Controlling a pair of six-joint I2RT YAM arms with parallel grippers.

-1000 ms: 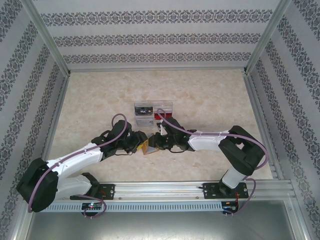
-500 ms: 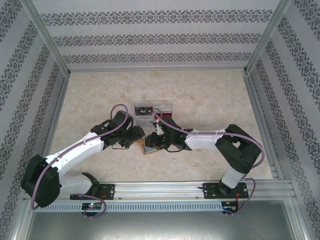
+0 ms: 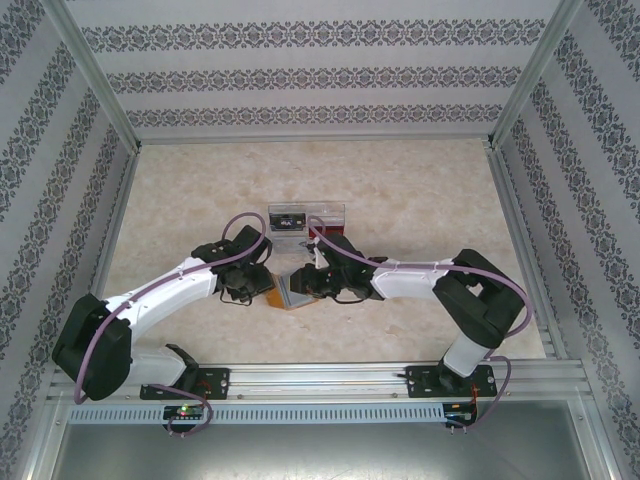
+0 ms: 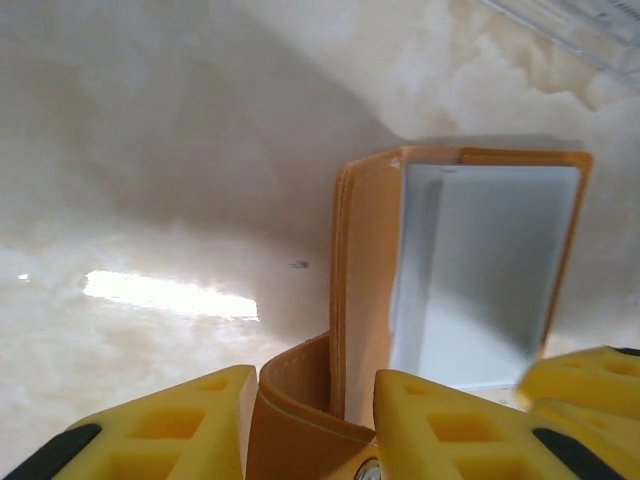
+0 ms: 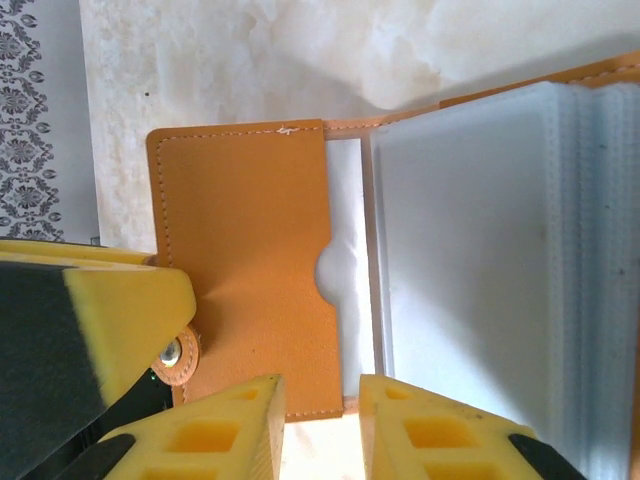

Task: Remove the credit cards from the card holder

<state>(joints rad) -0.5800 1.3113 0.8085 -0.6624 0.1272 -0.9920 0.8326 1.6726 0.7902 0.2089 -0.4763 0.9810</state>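
Both arms meet over the holder, which lies open on the table toward the near edge, just this side of a clear tray. Noted: the left gripper has its fingers on either side of the orange cover and strap, still closing, apparently to pin the holder so it neither slides nor folds shut. The right gripper has its jaws a little apart, straddling the lower edge of the orange pocket beside the grey sleeves, with nothing gripped. A pale strip shows at the pocket's thumb notch; card or lining, cannot tell. Judgement: the right side is lining up to draw a card out.
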